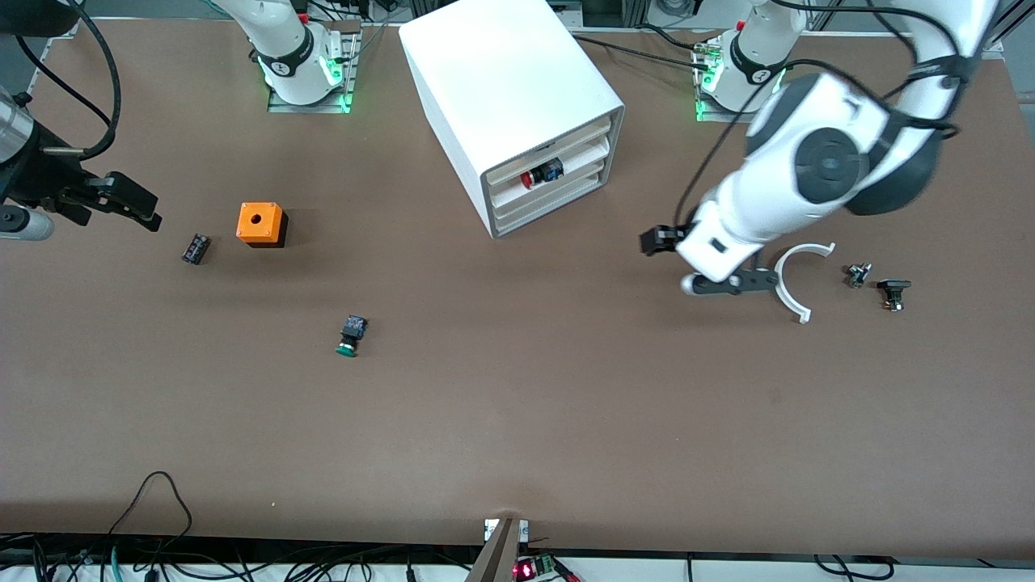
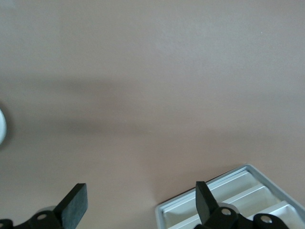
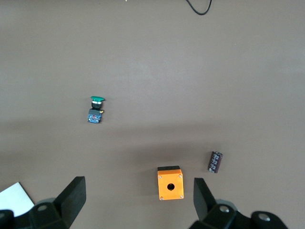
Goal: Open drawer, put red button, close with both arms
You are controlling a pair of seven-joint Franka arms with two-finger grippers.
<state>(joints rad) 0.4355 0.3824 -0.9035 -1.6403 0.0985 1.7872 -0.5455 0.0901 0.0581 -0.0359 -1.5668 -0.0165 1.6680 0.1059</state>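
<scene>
- A white cabinet [image 1: 517, 105] is seen at upper centre of the front view, standing on the brown table [image 1: 517, 420] between the two arm bases.
- Three tray drawers are stacked in its face; the second-highest drawer [image 1: 566, 162] is noted with the red button [image 1: 540, 175] lying on it, red cap toward the right arm's end of the table, black-and-blue body toward the left arm's end.
- Whether that drawer is pushed fully home cannot be told.
- The left end effector [image 1: 656, 241] is found at right of centre in the front view, over bare table near the cabinet's face; its fingers [image 2: 75, 204] are seen spread wide apart, nothing between them.
- The right end effector [image 1: 133, 202] is found at the left edge of the front view, over the table; its fingers [image 3: 72, 195] are likewise spread apart and hold nothing.
- An orange box [image 1: 260, 223] with a round hole and a small dark cylinder [image 1: 195, 248] are noted at mid-left.
- A green-capped button [image 1: 350, 335] lies lower, left of centre.
- A white curved piece [image 1: 799, 279] and two small dark parts [image 1: 877, 284] are recorded at mid-right.
</scene>
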